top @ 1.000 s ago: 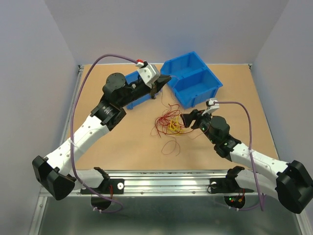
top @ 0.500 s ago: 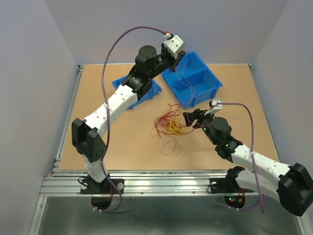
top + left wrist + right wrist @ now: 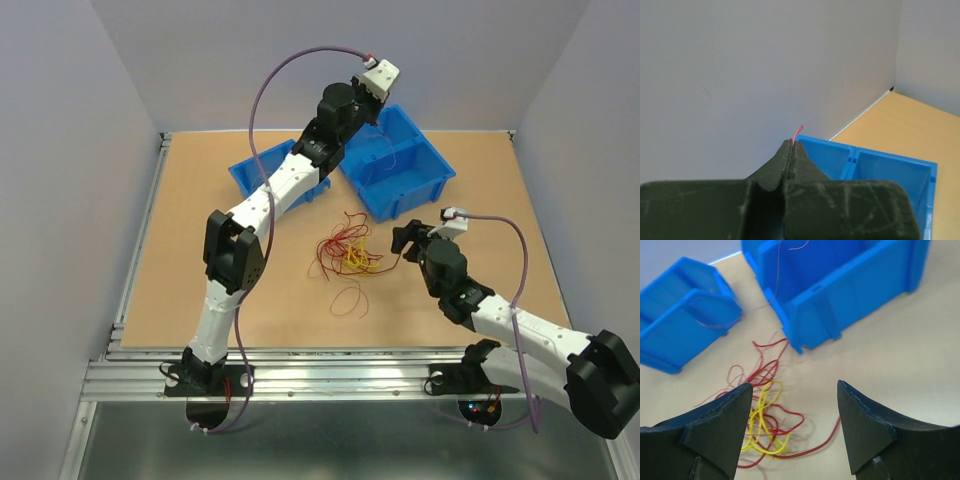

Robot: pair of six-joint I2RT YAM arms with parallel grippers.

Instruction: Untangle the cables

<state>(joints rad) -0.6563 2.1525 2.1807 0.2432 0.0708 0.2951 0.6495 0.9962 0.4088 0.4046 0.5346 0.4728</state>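
The cables lie as a tangle [image 3: 345, 252] of red, dark red and yellow curly wires mid-table, also seen in the right wrist view [image 3: 762, 415]. My left gripper [image 3: 372, 100] is raised high over the large blue bin [image 3: 428, 180]. It is shut on a thin red wire [image 3: 799, 131], whose end sticks out past the closed tips [image 3: 791, 143]. The wire hangs down into the bin [image 3: 777, 265]. My right gripper [image 3: 405, 240] is open and empty just right of the tangle, low over the table, its jaws wide apart [image 3: 794, 385].
A smaller blue bin [image 3: 270, 185] lies tilted at the back left, also in the right wrist view [image 3: 680, 315]. A loose dark red loop [image 3: 348, 298] lies in front of the tangle. Grey walls enclose the table on three sides.
My left arm has swung slightly down and back to the right, from the small bin to high over the large bin, with the red wire. My right gripper has drawn slightly right, away from the tangle.
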